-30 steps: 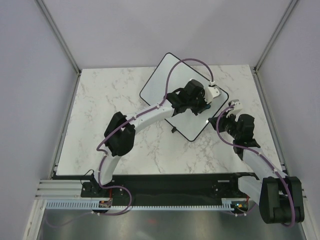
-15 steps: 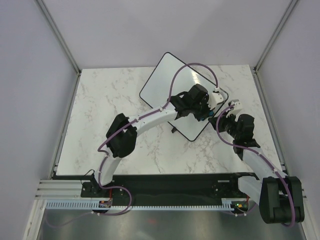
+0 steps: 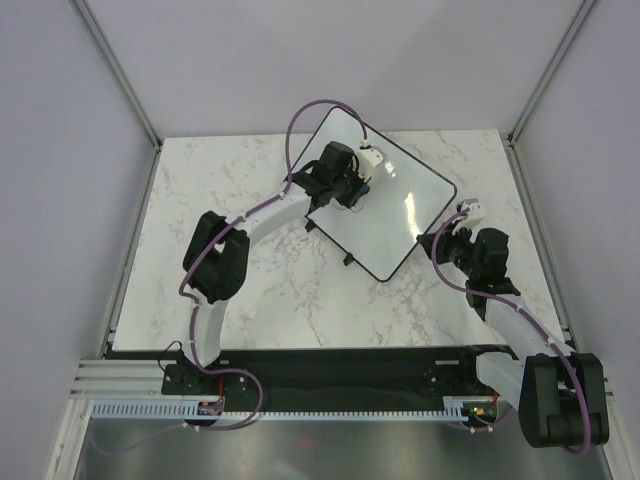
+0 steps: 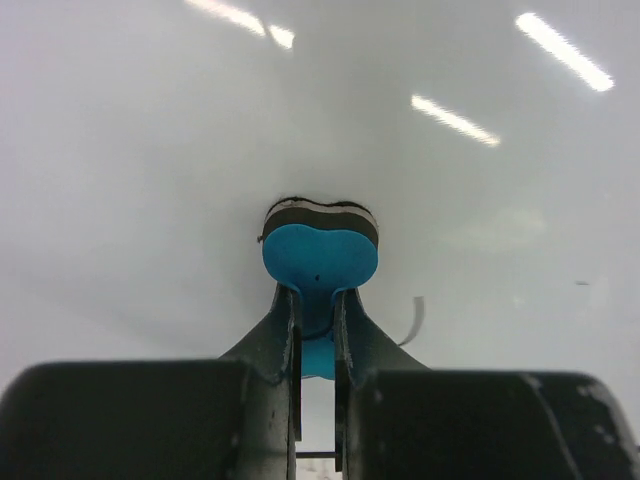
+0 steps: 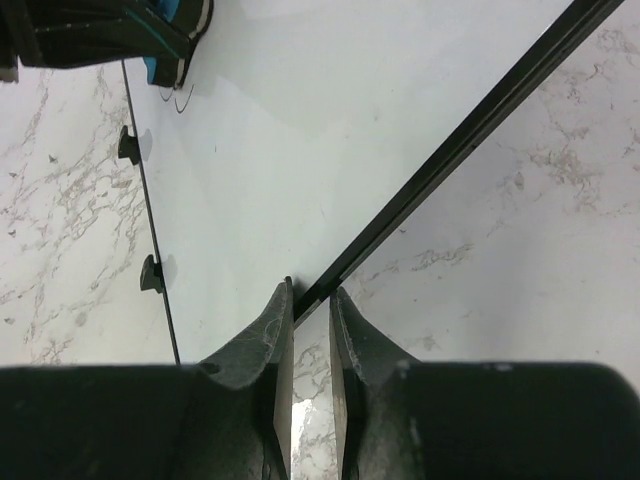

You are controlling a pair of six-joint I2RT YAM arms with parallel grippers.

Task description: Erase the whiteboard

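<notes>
Across the top view's centre, on the tilted whiteboard (image 3: pixel 395 215), the left gripper (image 3: pixel 360 188), clamped narrowly on the blue eraser (image 4: pixel 320 255), now wipes upper-left after leaving the right corner, so erasing looks nearly finished, while the right gripper (image 5: pixel 310 297) pinches the board's edge.

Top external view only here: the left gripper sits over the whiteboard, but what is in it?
Observer: The left gripper pinches a blue eraser, its dark-layered end against the whiteboard.
Operator: Any ink left?
Observer: A short grey stroke just beside the eraser.
Operator: And the other arm?
Observer: The right gripper is closed on the board's black frame at its edge.
</notes>
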